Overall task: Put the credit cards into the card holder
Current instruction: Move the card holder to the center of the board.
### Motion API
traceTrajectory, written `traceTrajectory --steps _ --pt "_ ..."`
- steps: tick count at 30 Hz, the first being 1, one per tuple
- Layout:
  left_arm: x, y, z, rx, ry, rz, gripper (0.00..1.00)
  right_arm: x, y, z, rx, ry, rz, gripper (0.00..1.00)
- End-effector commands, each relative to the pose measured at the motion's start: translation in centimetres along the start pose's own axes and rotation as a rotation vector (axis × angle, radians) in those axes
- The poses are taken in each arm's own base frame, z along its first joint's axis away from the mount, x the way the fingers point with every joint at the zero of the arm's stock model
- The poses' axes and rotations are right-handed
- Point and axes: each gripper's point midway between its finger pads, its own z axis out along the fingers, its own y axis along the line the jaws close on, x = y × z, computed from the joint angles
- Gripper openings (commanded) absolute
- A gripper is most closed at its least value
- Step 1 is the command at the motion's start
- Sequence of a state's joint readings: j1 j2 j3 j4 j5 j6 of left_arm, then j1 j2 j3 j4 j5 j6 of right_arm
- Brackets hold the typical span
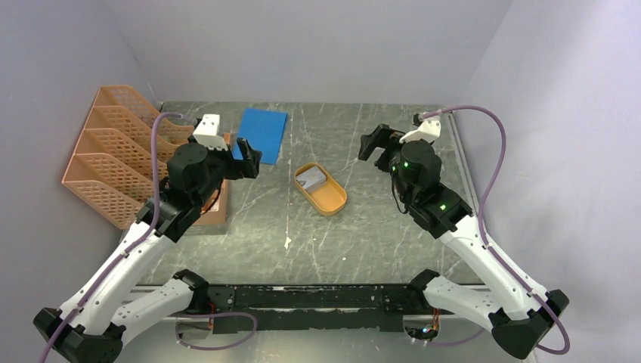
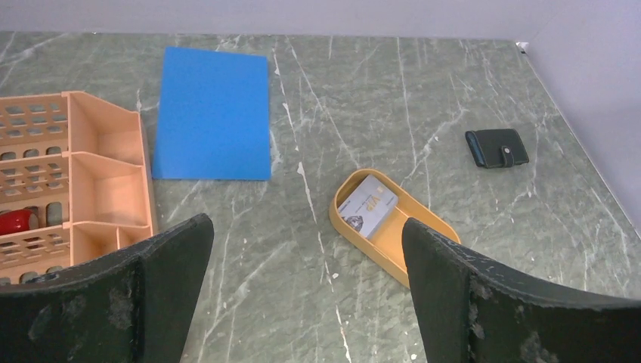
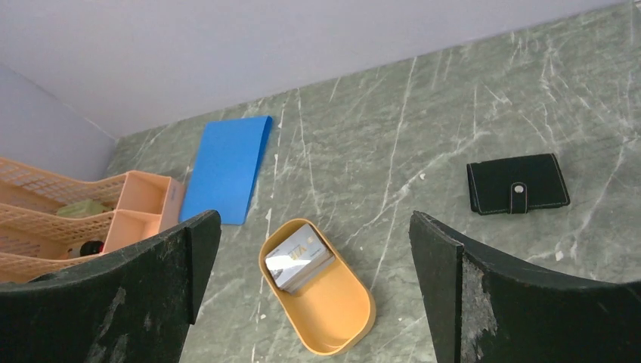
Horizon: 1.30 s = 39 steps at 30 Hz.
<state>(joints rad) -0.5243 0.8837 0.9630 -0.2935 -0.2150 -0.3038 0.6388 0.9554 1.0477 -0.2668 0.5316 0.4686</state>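
Grey worktop [image 1: 363,234]: credit cards [image 3: 298,257] in orange dish [image 3: 344,318], card holder [image 3: 518,184] closed, far right. Left hand [image 1: 248,155] and right hand [image 1: 376,142] gape empty; unsnap your card holder first.

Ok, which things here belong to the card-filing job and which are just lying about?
Job: credit cards, lying in the orange oval dish; closed black card holder.
Lying about: blue sheet; orange desk organizer, with a red item inside.
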Motion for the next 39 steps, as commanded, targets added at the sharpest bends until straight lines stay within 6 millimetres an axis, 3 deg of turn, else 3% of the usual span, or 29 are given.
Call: traceTrajectory --steps 1,12,19,22,26,31,39 --pt "-1.1 -0.9 0.3 0.043 -0.043 -0.005 0.99 -0.9 -0.2 -0.3 -0.007 -0.038 0.006 1.00" --pt "-1.2 -1.3 0.5 0.057 -0.069 -0.002 0.99 -1.4 -0.6 -0.3 0.026 -0.067 0.073 1.00" --pt "0.5 -2.0 1.1 0.108 -0.044 -0.034 0.99 -0.5 1.4 -0.9 -0.123 -0.039 0.045 1.00" --pt "1.9 -3.3 1.6 0.176 -0.005 -0.050 0.99 1.8 1.9 -0.1 -0.127 0.050 0.064 1.00" --pt "3.7 -5.0 2.2 0.270 0.063 -0.052 0.99 7.5 2.2 1.0 -0.123 0.241 0.064 0.99" --pt "6.9 -6.3 3.0 0.329 0.198 -0.056 0.99 13.7 1.0 1.4 -0.099 0.379 0.115 0.93" --pt "10.3 -4.3 4.2 0.192 0.299 -0.076 0.99 17.2 -4.3 3.7 0.044 0.431 0.240 0.84"
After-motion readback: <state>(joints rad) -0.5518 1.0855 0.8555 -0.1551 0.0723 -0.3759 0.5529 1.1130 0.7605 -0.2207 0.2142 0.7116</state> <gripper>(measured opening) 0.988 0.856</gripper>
